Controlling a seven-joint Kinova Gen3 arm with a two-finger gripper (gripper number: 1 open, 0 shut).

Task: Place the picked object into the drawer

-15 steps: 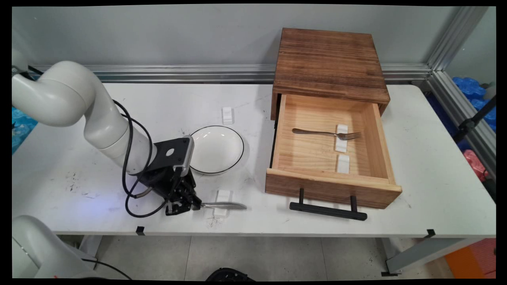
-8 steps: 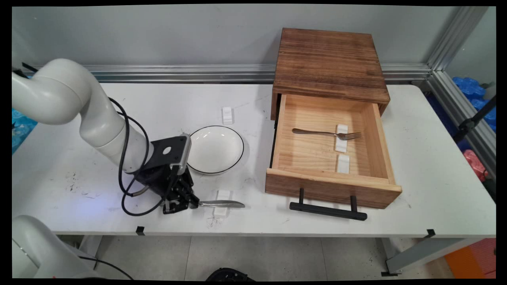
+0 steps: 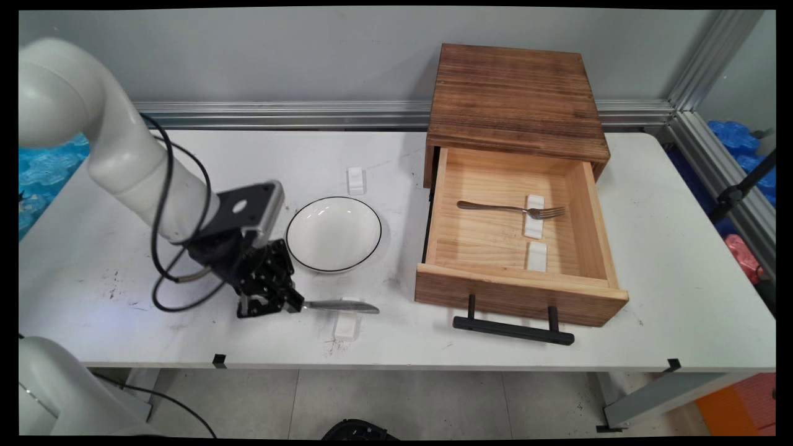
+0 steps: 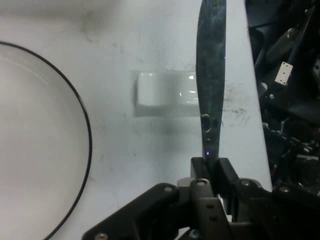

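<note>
1. Knife point(image 3: 341, 305) first: we see a plain metal table knife, flat and narrow with a rounded tip. It lies level, with its blade pointing right toward the drawer, near the table's near edge and left of centre.
2. Gripper point(image 3: 291, 303): its black fingers are closed tight on the knife's handle end. In the hand view the blade point(image 4: 211, 75) runs straight out from the clamped gripper point(image 4: 212, 167).
3. We judge that the grip is made and the knife is off the table. It seems to hang just above a small white rest block point(image 3: 346, 325), crossing over that block point(image 4: 165, 93) in the hand view. We cannot tell for certain whether the two touch.
4. The blade looks smooth and dull grey with a few smears. Held only at one end, it sticks out a long way from the fingers.
5. Just beyond the knife sits a shallow round white plate point(image 3: 333, 234) with a thin black rim, glossy and bare. Another white block point(image 3: 355, 180) lies farther back.
6. To the right stands a wooden cabinet point(image 3: 514, 99), dark and grainy on top. Its pale drawer point(image 3: 520, 291) is pulled open and has a black bar handle point(image 3: 513, 328).
7. Inside the drawer, a metal fork point(image 3: 511, 209) lies across one white rest point(image 3: 533, 230), and a second rest point(image 3: 536, 256) nearer to us is bare.
8. Everything rests on a scuffed white table point(image 3: 681, 279).
</note>
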